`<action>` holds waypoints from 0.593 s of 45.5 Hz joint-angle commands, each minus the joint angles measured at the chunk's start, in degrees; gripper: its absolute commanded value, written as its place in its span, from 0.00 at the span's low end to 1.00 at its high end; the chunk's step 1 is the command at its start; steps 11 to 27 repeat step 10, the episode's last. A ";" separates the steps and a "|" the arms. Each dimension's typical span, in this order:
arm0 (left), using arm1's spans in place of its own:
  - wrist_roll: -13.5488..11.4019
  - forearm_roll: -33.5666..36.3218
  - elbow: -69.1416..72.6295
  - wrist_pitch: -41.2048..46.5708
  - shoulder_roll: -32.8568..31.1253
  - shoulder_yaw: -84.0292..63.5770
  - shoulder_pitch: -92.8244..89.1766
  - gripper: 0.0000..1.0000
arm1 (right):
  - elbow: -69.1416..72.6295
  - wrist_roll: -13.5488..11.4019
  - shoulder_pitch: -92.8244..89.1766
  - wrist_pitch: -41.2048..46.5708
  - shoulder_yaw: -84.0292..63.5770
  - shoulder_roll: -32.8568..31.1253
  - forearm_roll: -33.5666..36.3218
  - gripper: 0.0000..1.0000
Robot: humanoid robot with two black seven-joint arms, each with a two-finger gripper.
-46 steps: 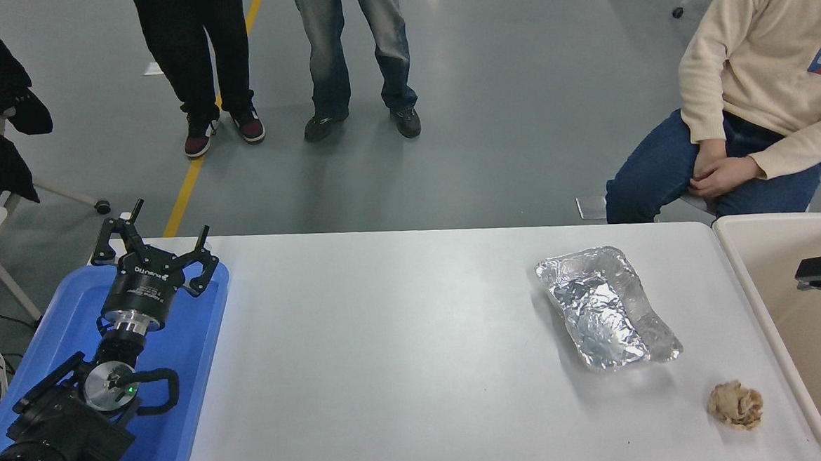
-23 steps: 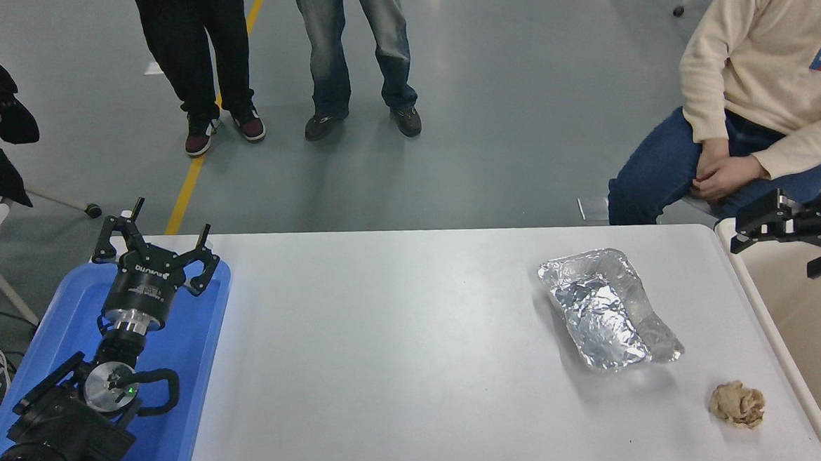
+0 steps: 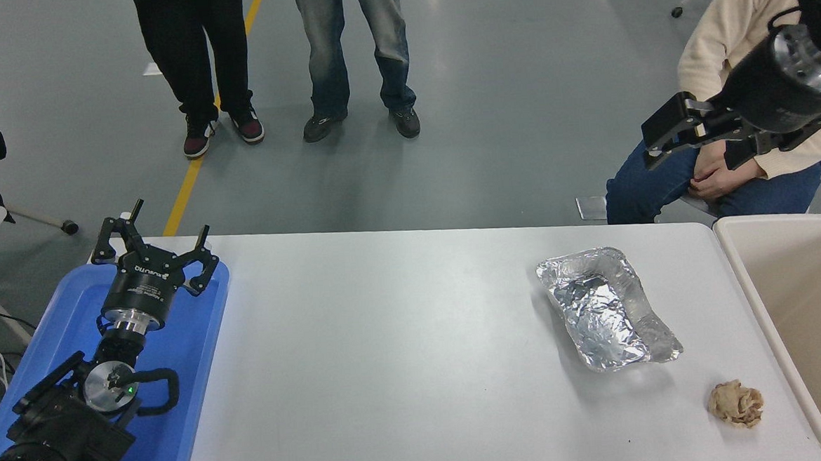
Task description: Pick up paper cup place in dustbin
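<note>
The paper cup is not in view anywhere on the table. The beige dustbin (image 3: 811, 308) stands at the table's right end, and what shows of its inside is bare. My right gripper (image 3: 687, 151) is raised high at the upper right, above and behind the dustbin's far rim, in front of a seated person. It is open and holds nothing. My left gripper (image 3: 158, 233) is parked open over the blue tray (image 3: 190, 319) at the lower left.
A crumpled silver foil tray (image 3: 608, 308) lies on the white table (image 3: 388, 344) right of centre. A tan paper ball (image 3: 736, 403) lies near the front right. A seated person (image 3: 716, 172) is at the far right; two people stand beyond the table.
My right gripper has risen from just above the dustbin to high above its far rim and moved left. Nothing on the table has moved.
</note>
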 commanded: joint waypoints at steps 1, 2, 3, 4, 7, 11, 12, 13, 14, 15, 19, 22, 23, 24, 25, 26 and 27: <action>-0.09 0.00 0.01 0.00 0.01 0.00 0.00 1.00 | 0.46 -0.02 1.05 0.16 0.00 3.40 0.34 1.00; -0.09 0.00 0.01 0.00 0.10 0.00 0.08 1.00 | 0.37 -0.02 1.14 0.16 -0.09 3.31 0.34 1.00; -0.09 0.00 0.01 0.00 0.10 0.00 0.08 1.00 | 0.19 -0.02 1.23 0.16 -0.26 3.14 0.25 1.00; -0.09 0.00 0.01 0.00 0.10 0.00 0.00 1.00 | 0.19 -0.02 1.32 0.16 -0.44 3.14 0.34 1.00; -0.09 0.00 0.01 0.00 0.10 0.00 0.00 1.00 | 0.19 -0.02 1.32 0.16 -0.97 2.79 0.34 1.00; -0.09 0.00 0.01 0.00 0.10 0.00 0.00 1.00 | 0.10 -0.02 1.32 0.16 -1.32 2.78 0.34 1.00; -0.09 0.00 0.01 0.00 0.10 0.00 0.00 1.00 | 0.10 -0.02 1.32 0.16 -1.32 2.78 0.34 1.00; -0.09 0.00 0.01 0.00 0.10 0.00 0.00 1.00 | 0.10 -0.02 1.32 0.16 -1.32 2.78 0.34 1.00; -0.09 0.00 0.01 0.00 0.10 0.00 0.00 1.00 | 0.10 -0.02 1.32 0.16 -1.32 2.78 0.34 1.00; -0.09 0.00 0.01 0.00 0.10 0.00 0.00 1.00 | 0.10 -0.02 1.32 0.16 -1.32 2.78 0.34 1.00; -0.09 0.00 0.01 0.00 0.10 0.00 0.00 1.00 | 0.10 -0.02 1.32 0.16 -1.32 2.78 0.34 1.00; -0.09 0.00 0.01 0.00 0.10 0.00 0.00 1.00 | 0.10 -0.02 1.32 0.16 -1.32 2.78 0.34 1.00; -0.09 0.00 0.01 0.00 0.10 0.00 0.00 1.00 | 0.10 -0.02 1.32 0.16 -1.32 2.78 0.34 1.00; -0.09 0.00 0.01 0.00 0.10 0.00 0.00 1.00 | 0.10 -0.02 1.32 0.16 -1.32 2.78 0.34 1.00; -0.09 0.00 0.01 0.00 0.10 0.00 0.00 1.00 | 0.10 -0.02 1.32 0.16 -1.32 2.78 0.34 1.00; -0.09 0.00 0.01 0.00 0.10 0.00 0.00 1.00 | 0.10 -0.02 1.32 0.16 -1.32 2.78 0.34 1.00; -0.09 0.00 0.01 0.00 0.10 0.00 0.00 1.00 | 0.10 -0.02 1.32 0.16 -1.32 2.78 0.34 1.00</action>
